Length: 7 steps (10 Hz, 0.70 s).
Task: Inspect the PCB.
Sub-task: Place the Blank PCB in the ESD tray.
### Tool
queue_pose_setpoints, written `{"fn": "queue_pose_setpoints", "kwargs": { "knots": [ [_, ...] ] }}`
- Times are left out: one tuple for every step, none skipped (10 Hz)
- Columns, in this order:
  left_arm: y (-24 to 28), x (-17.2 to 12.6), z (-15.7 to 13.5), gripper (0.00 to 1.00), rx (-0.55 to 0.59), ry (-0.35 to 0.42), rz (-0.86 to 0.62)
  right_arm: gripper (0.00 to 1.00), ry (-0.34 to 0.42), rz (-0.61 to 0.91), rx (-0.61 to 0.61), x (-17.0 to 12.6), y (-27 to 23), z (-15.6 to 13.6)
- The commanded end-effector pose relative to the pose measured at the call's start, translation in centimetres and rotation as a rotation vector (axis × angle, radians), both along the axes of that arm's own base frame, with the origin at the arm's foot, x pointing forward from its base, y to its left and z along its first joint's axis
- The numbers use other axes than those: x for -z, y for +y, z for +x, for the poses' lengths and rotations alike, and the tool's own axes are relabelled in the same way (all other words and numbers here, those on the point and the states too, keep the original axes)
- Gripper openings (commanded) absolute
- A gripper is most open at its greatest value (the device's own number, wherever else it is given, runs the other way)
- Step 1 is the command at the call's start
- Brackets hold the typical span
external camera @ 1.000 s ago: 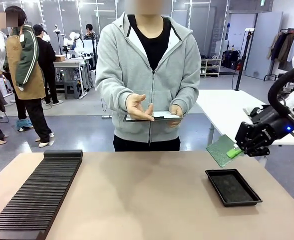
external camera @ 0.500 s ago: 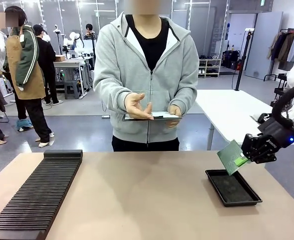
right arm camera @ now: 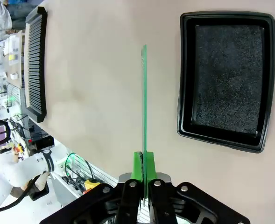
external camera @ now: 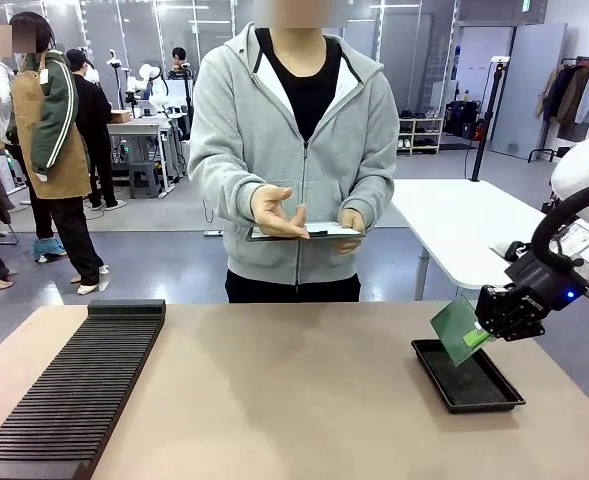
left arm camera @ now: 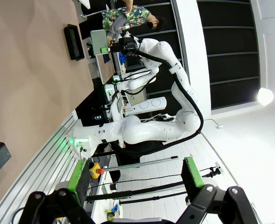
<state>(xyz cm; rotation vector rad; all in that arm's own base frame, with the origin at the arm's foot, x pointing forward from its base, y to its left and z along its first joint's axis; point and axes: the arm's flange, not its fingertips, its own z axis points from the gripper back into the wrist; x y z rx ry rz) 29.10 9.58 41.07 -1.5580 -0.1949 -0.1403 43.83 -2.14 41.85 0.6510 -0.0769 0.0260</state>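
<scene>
Right gripper (external camera: pixel 484 335) is clamped on one edge of the PCB (external camera: pixel 456 331); the green pads (right arm camera: pixel 143 166) pinch the board tight. In the right wrist view the PCB (right arm camera: pixel 144 98) shows edge-on, a thin green line running straight out from the fingers. From the front the board hangs tilted in the air, over the far-left part of the black tray (external camera: pixel 494 398), not touching it. The tray (right arm camera: pixel 186 84) sits on the tan table (external camera: pixel 274 400) at the robot's right, a dark speckled mat inside.

Left gripper (left arm camera: pixel 132 175) has its jaws spread wide, nothing between them.

Slotted black rack (external camera: pixel 74 390) lies along the table's left side.

Far side: a person in a grey hoodie holds a grey clipboard (external camera: pixel 304 233) in one hand (external camera: pixel 353 222), the other hand (external camera: pixel 277 213) open above it.
</scene>
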Motion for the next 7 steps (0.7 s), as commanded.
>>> {"fn": "queue_pose_setpoints", "kwargs": {
  "knots": [
    [0.1, -0.1, -0.1, 1.00, -0.001, -0.004, -0.003, 0.03, 0.001, 0.001, -0.001, 0.0, 0.0, 0.1],
    [0.1, -0.1, -0.1, 1.00, -0.001, -0.004, -0.003, 0.03, 0.001, 0.001, -0.001, 0.0, 0.0, 0.1],
    [0.1, -0.1, -0.1, 1.00, -0.001, -0.004, -0.003, 0.03, 0.001, 0.001, -0.001, 0.0, 0.0, 0.1],
    [0.1, -0.1, -0.1, 1.00, -0.001, -0.004, -0.003, 0.03, -0.001, 0.001, 0.000, -0.1, 0.0, -0.1],
    [0.1, -0.1, -0.1, 1.00, -0.001, -0.004, -0.003, 0.03, 0.044, -0.059, 0.017, 1.0, 0.0, 1.4],
    [0.1, -0.1, -0.1, 1.00, -0.001, -0.004, -0.003, 0.03, 0.037, -0.062, 0.028, 2.0, -0.4, 2.8],
    [0.1, -0.1, -0.1, 1.00, -0.001, -0.004, -0.003, 0.03, 0.047, -0.094, 0.030, 2.9, -0.7, 3.6]
  ]
}}
